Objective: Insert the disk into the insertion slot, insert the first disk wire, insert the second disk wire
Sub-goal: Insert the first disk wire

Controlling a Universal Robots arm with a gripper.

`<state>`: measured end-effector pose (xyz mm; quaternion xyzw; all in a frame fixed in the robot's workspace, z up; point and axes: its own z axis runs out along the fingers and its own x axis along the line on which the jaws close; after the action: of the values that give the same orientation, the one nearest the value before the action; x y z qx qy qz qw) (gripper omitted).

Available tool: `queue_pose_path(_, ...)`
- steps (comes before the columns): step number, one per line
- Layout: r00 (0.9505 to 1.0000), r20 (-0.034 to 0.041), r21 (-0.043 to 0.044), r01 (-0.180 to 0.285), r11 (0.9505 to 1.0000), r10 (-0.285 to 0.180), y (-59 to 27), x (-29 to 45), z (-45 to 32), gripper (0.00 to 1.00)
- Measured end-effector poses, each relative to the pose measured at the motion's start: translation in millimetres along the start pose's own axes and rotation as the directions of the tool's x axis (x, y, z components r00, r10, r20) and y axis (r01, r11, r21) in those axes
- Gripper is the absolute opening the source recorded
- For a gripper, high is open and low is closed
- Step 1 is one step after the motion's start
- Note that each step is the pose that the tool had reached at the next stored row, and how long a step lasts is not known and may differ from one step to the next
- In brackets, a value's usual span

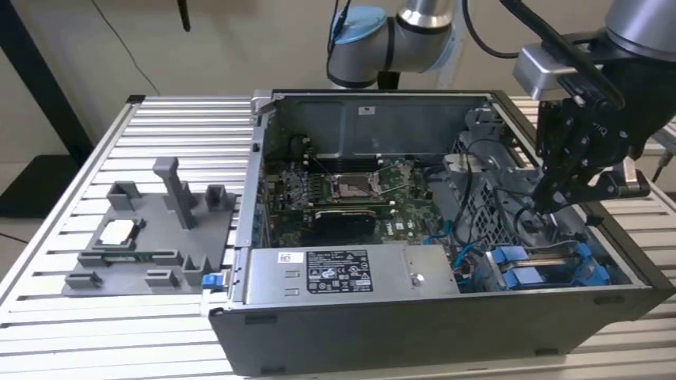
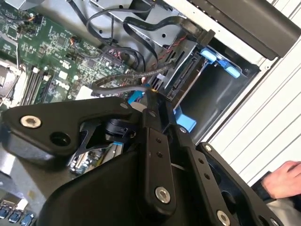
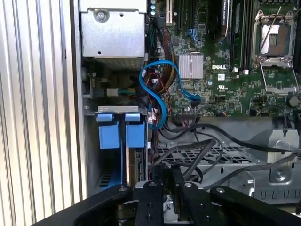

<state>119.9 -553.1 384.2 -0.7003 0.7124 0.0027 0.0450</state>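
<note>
Open dark grey metal computer case [image 1: 423,324] on slatted aluminium table [image 1: 63,340]. Dark grey rectangular insertion slot [image 2: 214,101], lower right of the exterior view, already holding flat blue-framed disk [image 1: 525,275]. Black gripper [image 2: 151,96] alongside, apparently pinched on black braided disk wire [image 2: 127,77]; neither wire visibly seated yet.

In the exterior view the arm [image 1: 423,28] is cut off by the picture's edge at about one o'clock. The gripper [image 1: 549,207] ends among dark cables at three o'clock of the computer case [image 1: 423,332], its tip hidden. At four o'clock the disk [image 1: 525,273] shows blue tabs, its body hidden below them. At nine o'clock, a white piece [image 1: 116,231] on the fixture tray [image 1: 158,241] is too small to tell. In the second wrist view a hand [image 2: 282,179] is cut by the edge.
</note>
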Motion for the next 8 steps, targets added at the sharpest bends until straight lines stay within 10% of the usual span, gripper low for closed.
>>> queue_pose_path(8, 1.0, -0.0066, -0.0034, -0.001, 1.0, 0.001, -7.8, 3.7, 6.6, 0.19)
